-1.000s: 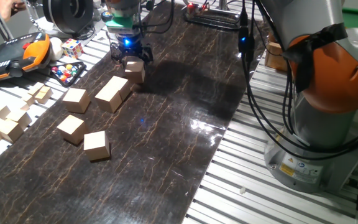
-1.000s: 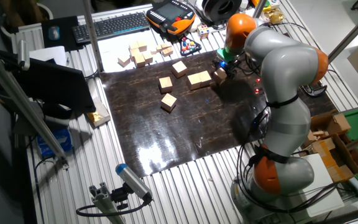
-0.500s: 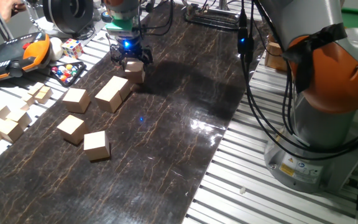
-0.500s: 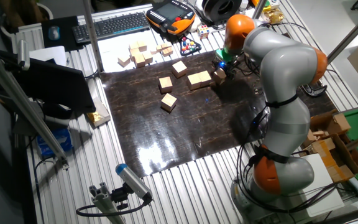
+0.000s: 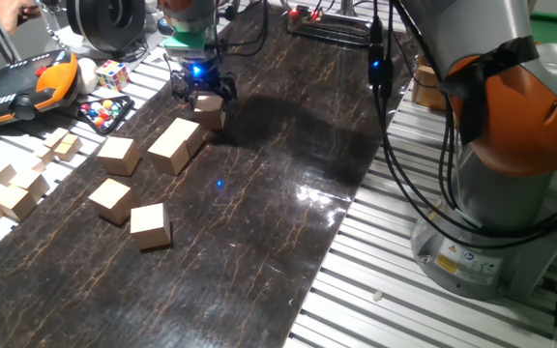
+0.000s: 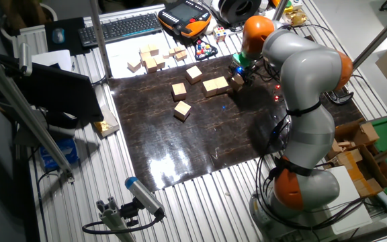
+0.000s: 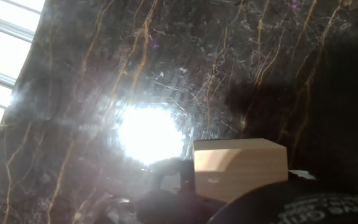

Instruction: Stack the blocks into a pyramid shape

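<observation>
My gripper (image 5: 204,97) stands low over the far end of the dark mat (image 5: 259,203), its fingers around one tan block (image 5: 210,114) that sits at mat level. The hand view shows this block (image 7: 241,165) close up between the dark fingers (image 7: 166,190). Right beside it, two blocks (image 5: 175,145) lie touching in a row. Three more blocks lie apart: one (image 5: 118,155), one (image 5: 111,200) and one (image 5: 150,225). The other fixed view shows the gripper (image 6: 237,75), the pair (image 6: 215,85) and the loose blocks (image 6: 182,110). No tiered stack is in view.
A loose pile of smaller pale wooden pieces (image 5: 8,188) lies left of the mat. A puzzle cube (image 5: 112,73), a tray of coloured balls (image 5: 104,111) and an orange pendant (image 5: 17,87) sit at the far left. The arm's base (image 5: 511,145) and cables stand at the right.
The gripper has shifted only slightly; the blue light spot on the mat has crept a little away. The blocks lie as before.
</observation>
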{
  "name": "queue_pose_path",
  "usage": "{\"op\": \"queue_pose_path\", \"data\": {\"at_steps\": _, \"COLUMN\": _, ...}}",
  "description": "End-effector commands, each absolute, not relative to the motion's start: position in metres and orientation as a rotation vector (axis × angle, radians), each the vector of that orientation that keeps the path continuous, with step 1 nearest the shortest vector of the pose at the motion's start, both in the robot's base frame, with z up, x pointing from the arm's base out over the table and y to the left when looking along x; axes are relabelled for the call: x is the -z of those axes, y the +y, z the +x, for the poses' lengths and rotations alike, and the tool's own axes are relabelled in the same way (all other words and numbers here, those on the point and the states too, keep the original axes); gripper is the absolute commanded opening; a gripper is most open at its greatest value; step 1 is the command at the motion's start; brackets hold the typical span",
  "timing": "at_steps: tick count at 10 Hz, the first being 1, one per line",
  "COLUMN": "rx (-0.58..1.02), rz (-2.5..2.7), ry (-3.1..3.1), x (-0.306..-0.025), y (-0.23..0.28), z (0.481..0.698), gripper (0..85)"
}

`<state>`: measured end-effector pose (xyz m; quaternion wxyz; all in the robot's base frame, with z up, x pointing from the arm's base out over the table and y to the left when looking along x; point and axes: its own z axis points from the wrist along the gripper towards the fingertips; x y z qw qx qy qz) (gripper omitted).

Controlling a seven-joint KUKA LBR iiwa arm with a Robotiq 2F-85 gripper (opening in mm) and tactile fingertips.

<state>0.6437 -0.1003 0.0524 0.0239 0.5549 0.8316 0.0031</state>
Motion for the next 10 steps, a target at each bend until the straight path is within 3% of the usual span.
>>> {"op": "queue_pose_path", "data": {"at_steps": 1, "rx": -0.015, "rz": 1.705, "ry": 2.584, "x": -0.052, "y": -0.101, "z": 0.644, "gripper": 61.3}}
{"op": "queue_pose_path", "data": {"at_steps": 4, "rx": -0.023, "rz": 1.675, "ry": 2.621, "x": -0.055, "y": -0.101, "z": 0.643, "gripper": 7.0}}
{"op": "queue_pose_path", "data": {"at_steps": 5, "rx": -0.018, "rz": 1.690, "ry": 2.617, "x": -0.059, "y": -0.101, "z": 0.642, "gripper": 0.7}}
{"op": "queue_pose_path", "data": {"at_steps": 10, "rx": -0.004, "rz": 2.004, "ry": 2.369, "x": -0.073, "y": -0.089, "z": 0.643, "gripper": 0.7}}
